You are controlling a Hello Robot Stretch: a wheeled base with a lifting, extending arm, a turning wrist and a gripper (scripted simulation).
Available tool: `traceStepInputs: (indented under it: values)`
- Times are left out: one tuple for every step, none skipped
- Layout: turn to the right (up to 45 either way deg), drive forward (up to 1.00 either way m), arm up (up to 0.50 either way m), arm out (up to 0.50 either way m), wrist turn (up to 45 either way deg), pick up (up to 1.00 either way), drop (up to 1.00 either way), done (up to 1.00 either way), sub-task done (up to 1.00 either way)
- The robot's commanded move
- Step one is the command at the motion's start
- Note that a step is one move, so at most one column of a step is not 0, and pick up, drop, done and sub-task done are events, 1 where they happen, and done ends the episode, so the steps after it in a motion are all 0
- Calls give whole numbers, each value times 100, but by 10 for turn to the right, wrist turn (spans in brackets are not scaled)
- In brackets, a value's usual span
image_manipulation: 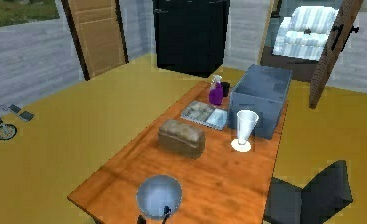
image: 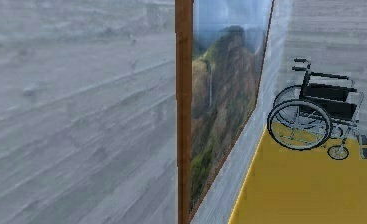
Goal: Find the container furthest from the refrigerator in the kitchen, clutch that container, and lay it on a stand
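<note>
The grey-blue bowl (image_manipulation: 161,193) sits mouth up at the near end of the table (image_manipulation: 126,170) in the arm side view; being round, it has no long axis. The gripper's state cannot be told. Farther along the table stand a brown loaf of bread, a white cup (image_manipulation: 246,130), a grey case (image_manipulation: 259,95) and a small purple bottle (image_manipulation: 218,91). The black fridge (image_manipulation: 191,35) is beyond them. A dark chair (image_manipulation: 311,195) is cut off at the bottom edge. In the forward view, a wheelchair (image: 313,110) stands near a landscape painting (image: 226,90).

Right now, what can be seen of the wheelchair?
The wheelchair stands upright on the yellow floor at the forward view's right, near a grey wall. It has a dark seat and backrest, a metal frame, large spoked wheels, a small front caster and push handles. Its seat is empty; only the floor touches it.
</note>
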Motion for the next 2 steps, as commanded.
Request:
traceStepInputs:
  values:
    - [0,0,10,0,0,0,0,0,0]
    - [0,0,32,0,0,0,0,0,0]
